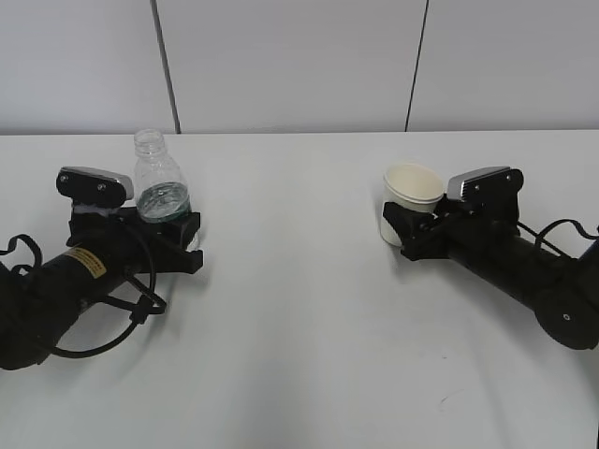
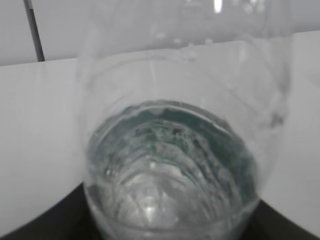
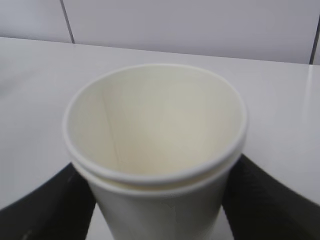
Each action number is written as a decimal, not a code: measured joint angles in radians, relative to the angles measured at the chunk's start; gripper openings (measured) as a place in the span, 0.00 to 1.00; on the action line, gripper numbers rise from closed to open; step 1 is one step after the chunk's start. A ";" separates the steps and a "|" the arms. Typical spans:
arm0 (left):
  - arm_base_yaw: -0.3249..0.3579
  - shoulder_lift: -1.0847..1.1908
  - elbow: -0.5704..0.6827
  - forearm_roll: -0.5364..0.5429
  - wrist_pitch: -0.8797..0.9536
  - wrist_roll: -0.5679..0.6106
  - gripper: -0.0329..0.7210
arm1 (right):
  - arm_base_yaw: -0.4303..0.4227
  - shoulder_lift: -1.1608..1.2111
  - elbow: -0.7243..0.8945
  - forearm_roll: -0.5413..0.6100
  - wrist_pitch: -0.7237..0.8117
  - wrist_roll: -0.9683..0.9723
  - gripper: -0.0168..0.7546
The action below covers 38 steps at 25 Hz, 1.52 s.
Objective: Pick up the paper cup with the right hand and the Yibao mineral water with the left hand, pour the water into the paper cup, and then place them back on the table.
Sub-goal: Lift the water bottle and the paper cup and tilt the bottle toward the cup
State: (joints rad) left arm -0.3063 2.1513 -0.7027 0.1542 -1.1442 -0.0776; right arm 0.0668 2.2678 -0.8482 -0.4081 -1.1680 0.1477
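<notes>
So we've got the big white table (image 1: 299,309) with both arms lying low on it, 1 per side. The left hand (image 1: 171,226) has its fork around the base of the Yibao mineral water (image 1: 161,182), which stands upright on the left of the table with no cap on and only a little water at the bottom. From the left wrist view the bottle fills the whole picture, and the jaws have actually pinched it.

Over on the right, the right hand (image 1: 404,229) has its dark jaws on either side of the paper cup (image 1: 408,208), which looks like 2 cups nested together, empty and upright on the table. That's a real squeeze, not just a loose bracket.

Progress-wise we reckon it's early: both arms are at their targets, nothing looks lifted. Lifting, pouring and setting both back down are all left.
</notes>
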 joint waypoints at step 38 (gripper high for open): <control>0.000 -0.206 0.001 0.227 0.211 -0.002 0.54 | 0.000 -0.032 -0.002 -0.489 0.012 0.166 0.75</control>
State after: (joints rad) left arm -0.3063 1.9455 -0.7018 0.3808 -0.9329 -0.0798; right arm 0.0668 2.2359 -0.8498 -0.8970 -1.1555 0.3136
